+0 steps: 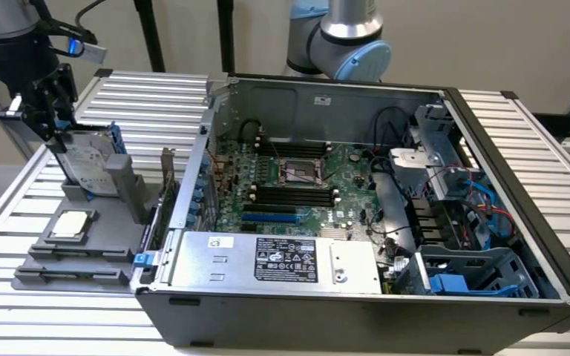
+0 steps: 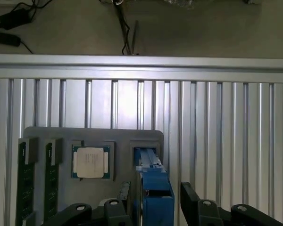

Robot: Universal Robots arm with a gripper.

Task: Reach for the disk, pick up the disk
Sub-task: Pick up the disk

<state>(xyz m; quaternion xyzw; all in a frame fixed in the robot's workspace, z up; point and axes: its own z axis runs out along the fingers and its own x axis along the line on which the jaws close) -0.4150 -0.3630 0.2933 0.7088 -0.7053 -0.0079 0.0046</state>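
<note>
The disk (image 1: 94,162) stands on edge in a slot of the grey holder (image 1: 79,256) on the exterior view's left, its white label facing out and blue rails along its edges. My gripper (image 1: 56,143) hangs over the disk's upper end. In the wrist view the disk's blue rail (image 2: 154,186) runs between my two black fingers (image 2: 190,201), with a small gap on each side. The gripper (image 2: 156,203) is open and straddles the disk's edge without clamping it.
A small square silver chip (image 1: 72,224) (image 2: 90,162) lies in the holder (image 2: 94,135) beside the disk, with two memory sticks (image 2: 23,181) further along. The open computer case (image 1: 364,193) with its silver power supply (image 1: 285,259) stands close on the exterior view's right.
</note>
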